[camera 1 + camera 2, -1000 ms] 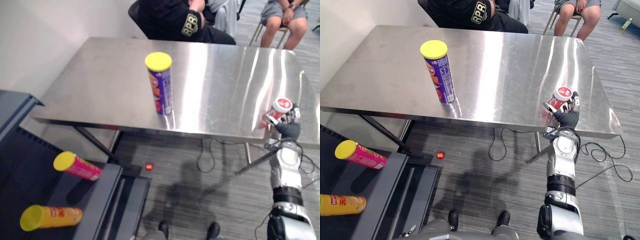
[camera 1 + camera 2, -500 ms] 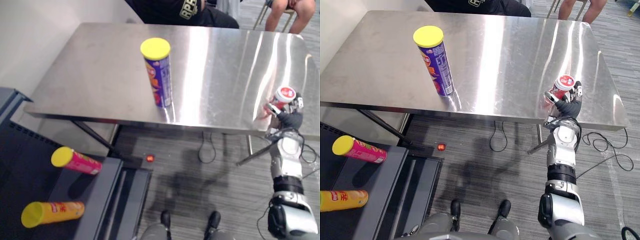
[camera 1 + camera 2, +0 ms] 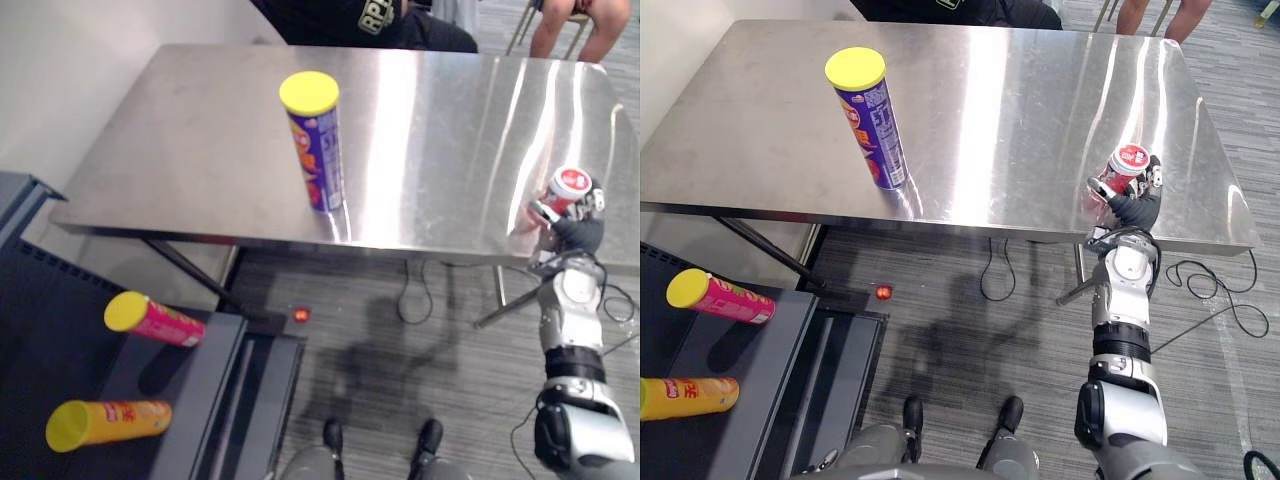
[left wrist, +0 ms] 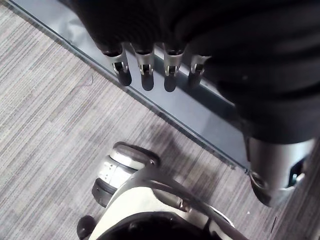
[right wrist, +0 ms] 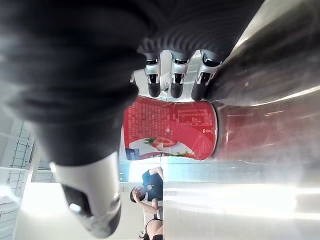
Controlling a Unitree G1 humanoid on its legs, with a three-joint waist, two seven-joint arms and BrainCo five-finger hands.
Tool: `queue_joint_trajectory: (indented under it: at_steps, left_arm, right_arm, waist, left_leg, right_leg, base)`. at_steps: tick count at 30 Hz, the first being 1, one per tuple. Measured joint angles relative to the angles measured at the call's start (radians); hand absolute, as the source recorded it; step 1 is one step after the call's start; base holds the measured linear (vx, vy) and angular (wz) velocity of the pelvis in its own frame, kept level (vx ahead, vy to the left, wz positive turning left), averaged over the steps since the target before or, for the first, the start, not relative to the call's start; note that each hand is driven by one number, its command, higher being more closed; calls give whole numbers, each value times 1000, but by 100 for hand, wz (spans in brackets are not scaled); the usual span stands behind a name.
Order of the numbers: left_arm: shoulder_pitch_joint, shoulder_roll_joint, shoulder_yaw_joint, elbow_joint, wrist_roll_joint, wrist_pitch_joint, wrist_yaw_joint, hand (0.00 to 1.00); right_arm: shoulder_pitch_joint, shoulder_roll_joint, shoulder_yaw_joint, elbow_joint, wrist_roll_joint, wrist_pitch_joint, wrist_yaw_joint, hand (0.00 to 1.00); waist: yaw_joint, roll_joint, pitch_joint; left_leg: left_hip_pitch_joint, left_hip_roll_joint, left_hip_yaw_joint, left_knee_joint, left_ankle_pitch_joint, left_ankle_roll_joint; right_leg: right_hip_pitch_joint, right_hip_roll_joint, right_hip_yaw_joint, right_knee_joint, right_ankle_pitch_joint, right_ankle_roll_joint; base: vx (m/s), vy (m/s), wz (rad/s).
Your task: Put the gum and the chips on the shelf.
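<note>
The steel table [image 3: 200, 150] filled the upper half of both eye views. The chips can [image 3: 315, 140], purple with a yellow lid, stood upright left of the frame's centre, well apart from everything else on the table. At the right, just inside the table's near edge, stood the gum tub [image 3: 1127, 168], red with a white lid. The right hand [image 3: 1132, 207] reached up to it from below the edge, its thumb on the tub's left and its fingers on the right.

The right wrist view gave the close look: the dark-tipped fingers [image 5: 172, 82] lay curled against the tub's red side, the thumb [image 5: 92, 200] stood on the opposite side, and the tub's base rested on the shiny tabletop. Whether the thumb pressed the tub could not be told there.

The shelf [image 3: 195, 395] sat in the lower left of the eye views, with a pink can [image 3: 150, 322] and an orange can [image 3: 105, 423] standing upright on it, both yellow-lidded.

The left wrist view showed the left hand [image 4: 145, 70] with fingers relaxed and holding nothing, above grey carpet [image 4: 50, 115] and the shelf's dark edge. A seated person in black [image 3: 360, 20] showed at the top of the frame.
</note>
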Motion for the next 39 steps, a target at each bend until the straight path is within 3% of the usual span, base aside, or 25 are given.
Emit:
queue_joint_trajectory:
  at_steps: [12,14,17,18,20,29,35,39]
  left_arm:
    - [-4,2,0,-2,-2,-7,2,0]
    - [-5,0,-2,-2,-5,-9,4,0]
    - [-5,5,-10,-5,-5,-14,4,0]
    - [-5,5,-15,-6,-6,-14,6,0]
    - [-7,6,-30,-24,-14,-15,12,0]
    - [-7,4,-36,-30,-30,-13,14,0]
    - [-6,-3,-25,-42,-26,-12,14,0]
    - [-7,-6,16,-43,-3,-5,12,0]
  right_arm:
    - [-87,-6,-2,53,1,0,-19,0]
    - [-113,-17,2,69,3,1,-19,0]
    - [-144,-42,3,100,10,7,-19,0]
    - [-167,-44,3,113,24,7,-19,100]
    - [-212,-71,2,172,31,8,-21,100]
    - [-215,-64,21,149,27,13,-20,100]
    - [-70,4,41,-83,15,28,-14,100]
    - [72,60,87,-325,-1,27,18,100]
  waist:
    - [0,-9,29]
    - [2,-1,36]
    - [5,-7,46]
    - [7,-7,50]
    - [25,-7,62]
    - [27,-6,66]
    - [28,-7,66]
    - [22,-8,66]
  left_leg:
    - [14,-3,1,-52,35,-1]
    - [13,-1,4,-58,39,-1]
    - [11,-2,2,-66,46,1]
    - [11,-3,2,-66,47,1]
    - [4,-5,-4,-66,49,1]
    - [0,-2,-2,-65,49,2]
    - [15,-1,-1,-64,49,1]
    - [33,4,11,-65,46,-1]
  right_leg:
    - [-10,-1,4,-2,2,2]
    - [-17,8,7,-4,25,-18]
    - [-18,7,9,-11,32,-19]
    - [-18,5,9,-11,33,-18]
    - [-23,6,8,-11,33,-18]
    - [-27,6,10,-17,52,-21]
    - [-10,4,13,-18,52,-21]
    - [1,8,34,-21,51,-21]
  base:
    - [-10,-4,0]
    - [-16,19,-5]
    - [-6,6,2]
    - [0,0,0]
    - [20,8,6]
    - [4,1,0]
    - [0,2,1]
    - [-6,-6,-8]
